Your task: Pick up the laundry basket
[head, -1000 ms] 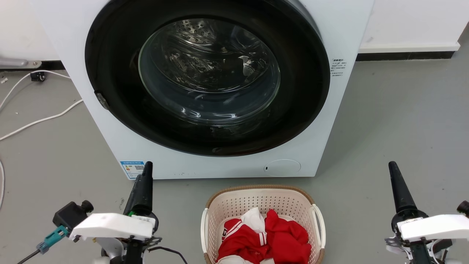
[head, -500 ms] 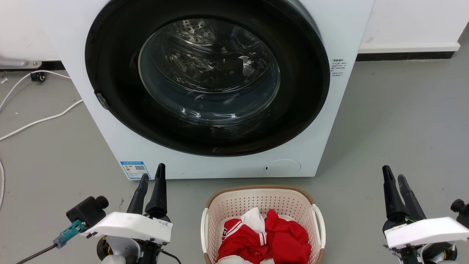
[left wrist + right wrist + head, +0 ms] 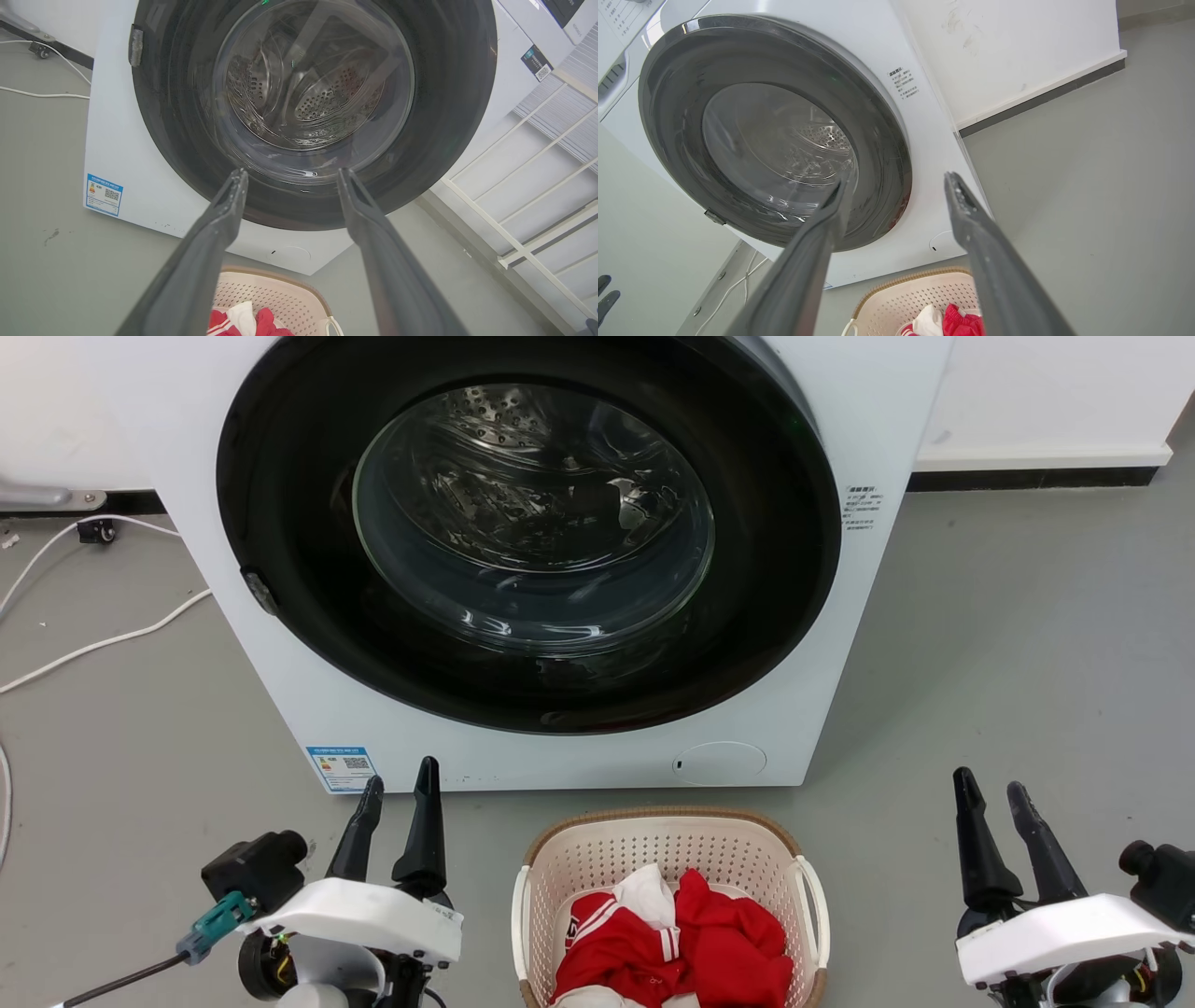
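Sitting on the grey floor (image 3: 1008, 644) just in front of the white washer (image 3: 280, 691), the laundry basket (image 3: 653, 847) holds red and white clothes (image 3: 728, 943) and lies between the two hands, touching neither. The left hand (image 3: 400, 775) hovers near the basket's left side, its two dark fingers parted a little with nothing between them, pointing toward the washer. The right hand (image 3: 989, 782) hangs farther off on the basket's right, fingers likewise spread in a narrow V and empty.
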